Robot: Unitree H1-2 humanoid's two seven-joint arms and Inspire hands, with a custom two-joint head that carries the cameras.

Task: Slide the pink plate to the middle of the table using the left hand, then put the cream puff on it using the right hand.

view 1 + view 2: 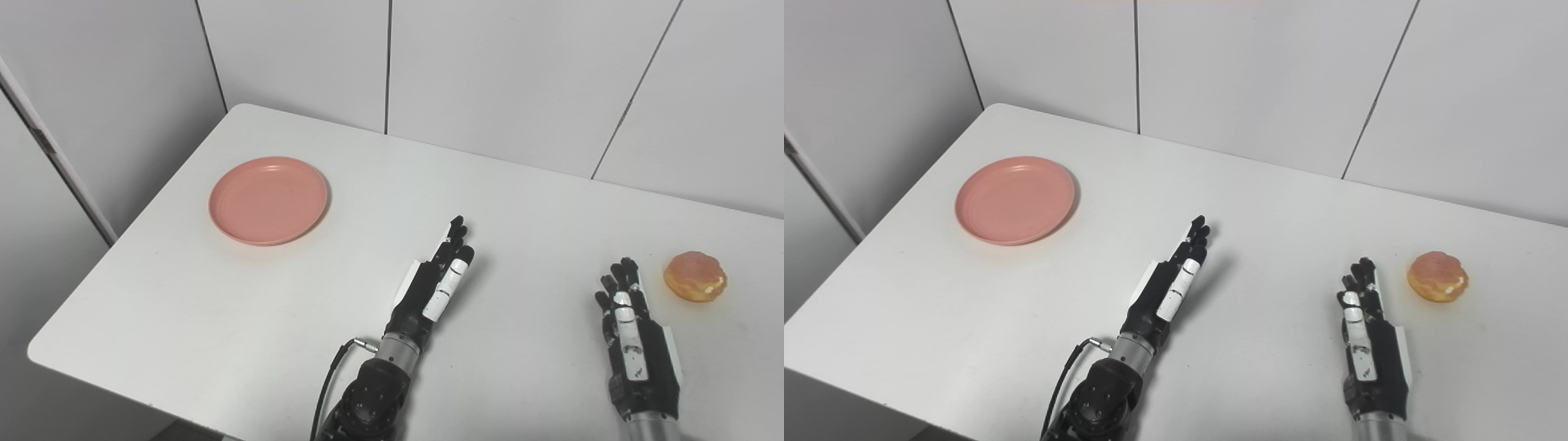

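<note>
Left eye view, pink plate (268,199) far-left, cream puff (695,276) right

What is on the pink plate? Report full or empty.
Empty: the pink plate shows bare; the cream puff sits far right on the table.

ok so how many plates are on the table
1. The pink plate sits at the table's far left, empty, apart from both hands. Nothing seems hidden.
</note>
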